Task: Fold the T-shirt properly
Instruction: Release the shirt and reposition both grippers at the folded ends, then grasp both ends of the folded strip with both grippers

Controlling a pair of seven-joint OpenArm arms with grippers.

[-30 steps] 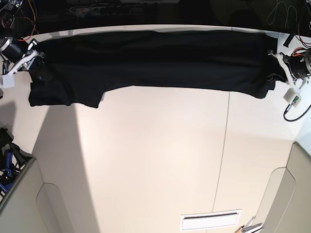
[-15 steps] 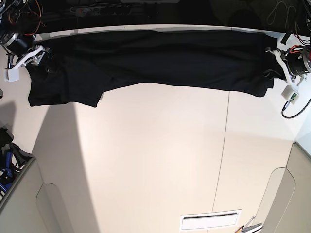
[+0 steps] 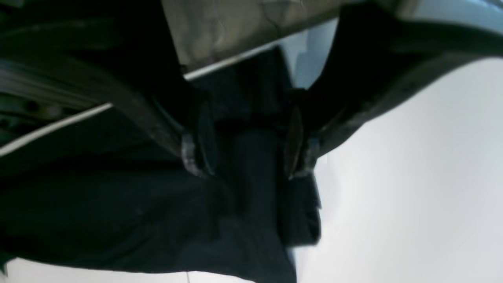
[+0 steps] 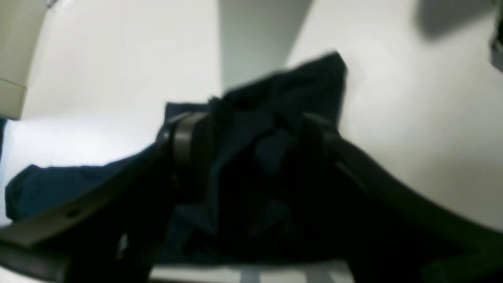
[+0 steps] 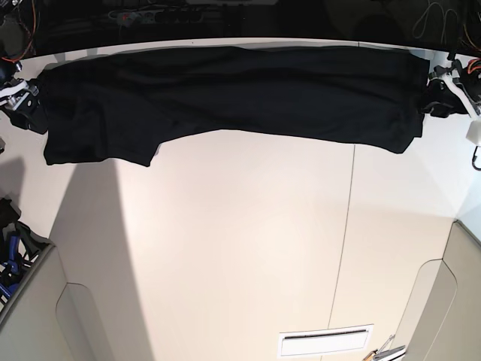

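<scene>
White table [image 5: 248, 248] bears the T-shirt [image 5: 225, 94]; left hand [image 3: 247, 151] and right hand [image 4: 251, 149] gape.

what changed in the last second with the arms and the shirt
Both tools, left and right, let go of the shirt and drew back outward off its ends, jaws now apart. The shirt stayed stretched along the table's far edge, sleeve hanging at the same spot.

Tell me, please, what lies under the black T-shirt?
The T-shirt lies spread on the white table. Only table shows around it; whatever it covers cannot be seen.
</scene>
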